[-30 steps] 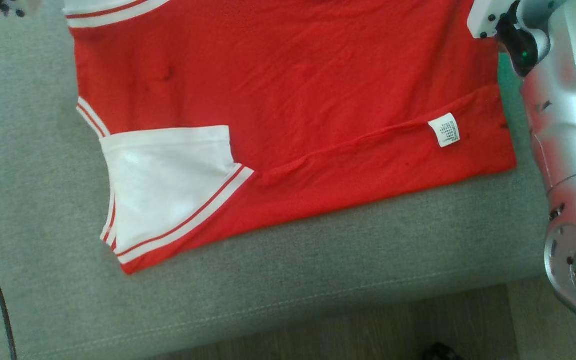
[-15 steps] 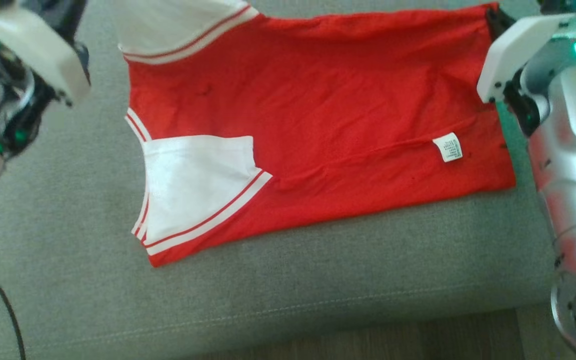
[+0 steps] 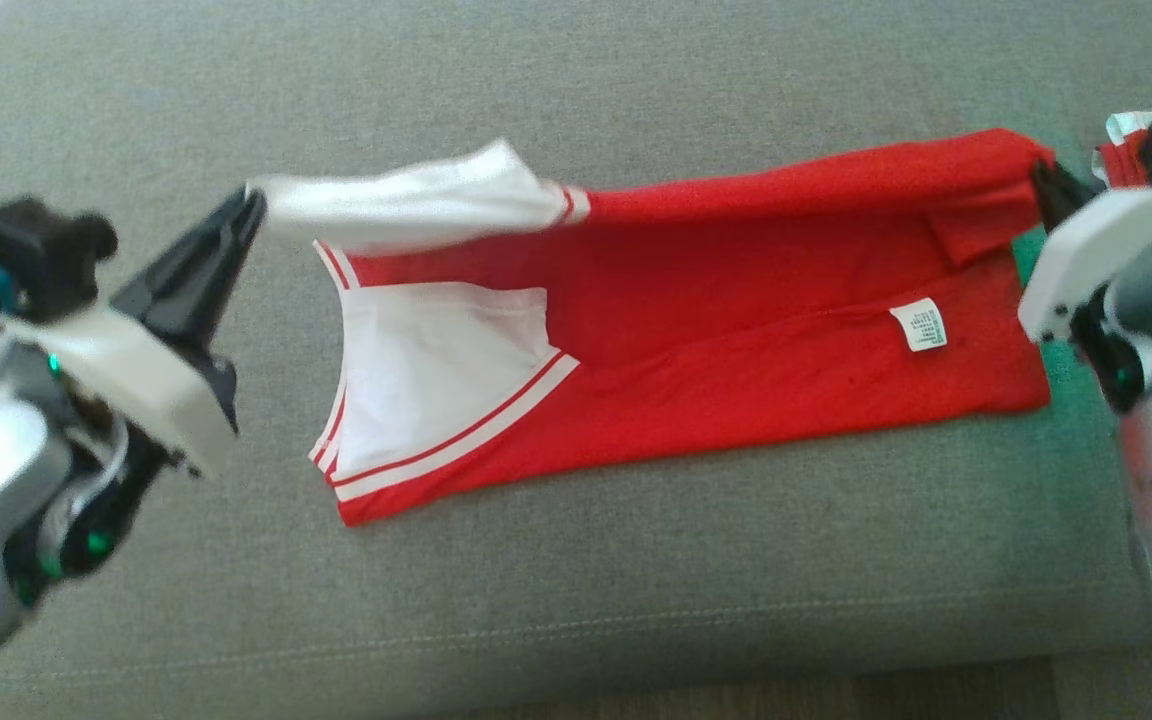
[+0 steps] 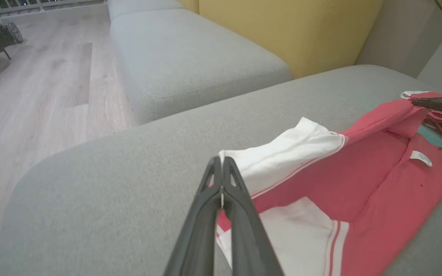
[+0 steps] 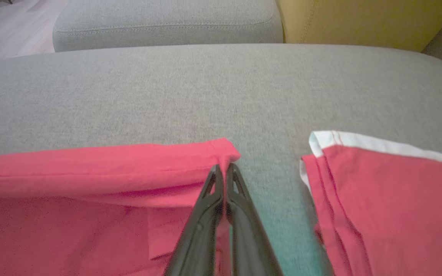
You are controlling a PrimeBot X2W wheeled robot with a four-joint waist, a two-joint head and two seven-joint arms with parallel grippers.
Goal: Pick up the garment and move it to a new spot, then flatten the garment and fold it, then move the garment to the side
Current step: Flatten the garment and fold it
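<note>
T-shirt (image 3: 736, 330) mid sofa cushion (image 3: 576, 80), far edge lifted | left hand (image 3: 254, 200) pinched shut on white sleeve (image 3: 416, 200), 10 o'clock | right hand (image 3: 1038, 175) pinched shut on hem corner (image 3: 986, 155), 2 o'clock | likely light, limp, sagging; grip corners

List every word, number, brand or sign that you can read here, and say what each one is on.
White care label sewn on the red garment: it carries lines of print, too small and blurred to read.
No other word, number, brand or sign can be read on the garment or on the grey cushion.
</note>
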